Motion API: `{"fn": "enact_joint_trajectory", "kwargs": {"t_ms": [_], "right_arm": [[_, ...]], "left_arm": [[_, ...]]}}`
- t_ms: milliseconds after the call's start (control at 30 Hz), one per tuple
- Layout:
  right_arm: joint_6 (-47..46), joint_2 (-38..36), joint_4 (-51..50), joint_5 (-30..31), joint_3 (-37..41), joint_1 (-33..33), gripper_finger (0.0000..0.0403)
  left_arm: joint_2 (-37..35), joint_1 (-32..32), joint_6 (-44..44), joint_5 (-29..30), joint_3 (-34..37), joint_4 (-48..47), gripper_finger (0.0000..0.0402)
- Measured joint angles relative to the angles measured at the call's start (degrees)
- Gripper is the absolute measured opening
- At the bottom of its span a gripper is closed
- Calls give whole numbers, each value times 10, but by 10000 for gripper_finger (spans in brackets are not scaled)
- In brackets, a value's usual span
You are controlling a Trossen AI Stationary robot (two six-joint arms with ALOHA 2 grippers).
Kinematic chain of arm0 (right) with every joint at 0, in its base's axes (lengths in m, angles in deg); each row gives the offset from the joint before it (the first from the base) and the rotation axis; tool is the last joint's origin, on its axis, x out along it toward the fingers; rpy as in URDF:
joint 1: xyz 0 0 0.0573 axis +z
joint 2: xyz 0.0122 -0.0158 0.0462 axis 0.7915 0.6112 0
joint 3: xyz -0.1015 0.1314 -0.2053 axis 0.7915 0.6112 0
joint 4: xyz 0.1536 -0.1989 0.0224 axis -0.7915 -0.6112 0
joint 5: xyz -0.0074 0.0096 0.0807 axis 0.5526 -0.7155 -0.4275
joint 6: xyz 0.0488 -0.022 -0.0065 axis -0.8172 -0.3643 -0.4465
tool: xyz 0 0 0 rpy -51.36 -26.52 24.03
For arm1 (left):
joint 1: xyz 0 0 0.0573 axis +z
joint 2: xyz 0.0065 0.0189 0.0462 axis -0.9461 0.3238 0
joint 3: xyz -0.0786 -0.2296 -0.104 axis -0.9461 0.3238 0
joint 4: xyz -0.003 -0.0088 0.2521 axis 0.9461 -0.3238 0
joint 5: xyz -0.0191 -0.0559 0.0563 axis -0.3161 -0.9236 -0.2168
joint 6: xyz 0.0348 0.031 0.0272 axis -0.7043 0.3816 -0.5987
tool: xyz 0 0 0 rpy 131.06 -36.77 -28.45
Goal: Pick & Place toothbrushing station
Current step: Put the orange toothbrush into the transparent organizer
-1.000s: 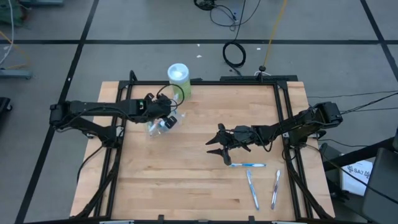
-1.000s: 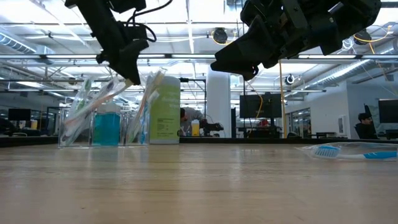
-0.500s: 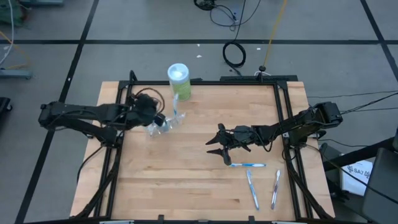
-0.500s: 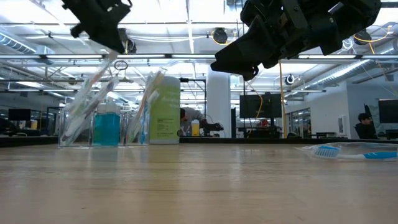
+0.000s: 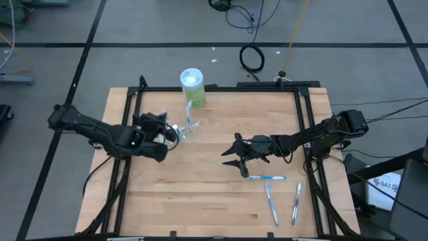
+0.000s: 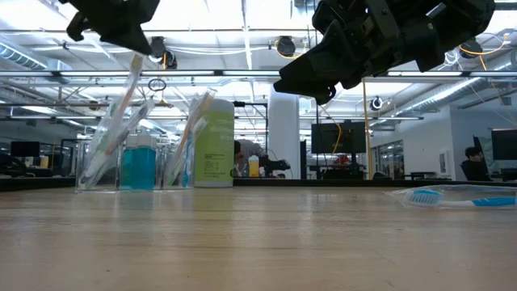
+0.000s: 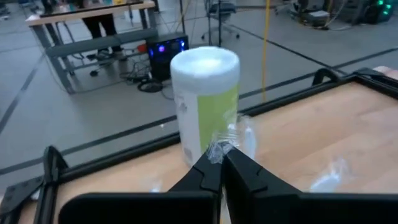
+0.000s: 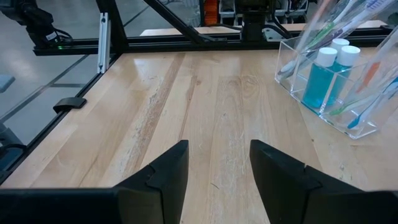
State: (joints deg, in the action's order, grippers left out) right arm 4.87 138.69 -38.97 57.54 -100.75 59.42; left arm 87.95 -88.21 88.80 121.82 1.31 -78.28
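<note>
Toothbrush lift from clear holder (image 5: 179, 131), upper left of frame.
Left gripper (image 7: 222, 163) pinches a wrapped toothbrush (image 6: 129, 85); right gripper (image 8: 217, 163) gapes idle. Thin wrapper may slip free.

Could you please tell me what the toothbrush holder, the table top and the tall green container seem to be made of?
Toothbrush holder: clear, glossy plastic by its look; the blue bottles show through its walls.
Table top: pale wood, matte; plank seams and grain show.
Green container: probably plastic with a frosted white lid; not certain.
</note>
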Motion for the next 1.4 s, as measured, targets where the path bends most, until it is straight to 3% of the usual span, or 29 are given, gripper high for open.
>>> {"fn": "enact_joint_trajectory", "kwargs": {"t_ms": [233,433,867,1400], "right_arm": [[0,0,0,0,0,0,167],[0,0,0,0,0,0,167],[0,0,0,0,0,0,167],[0,0,0,0,0,0,167]], "left_arm": [[59,-10,174,-6,0,-114,5],[108,-10,210,-63,0,-126,4],[128,-7,187,-100,0,-133,34],[128,44,89,-223,0,-152,166]]}}
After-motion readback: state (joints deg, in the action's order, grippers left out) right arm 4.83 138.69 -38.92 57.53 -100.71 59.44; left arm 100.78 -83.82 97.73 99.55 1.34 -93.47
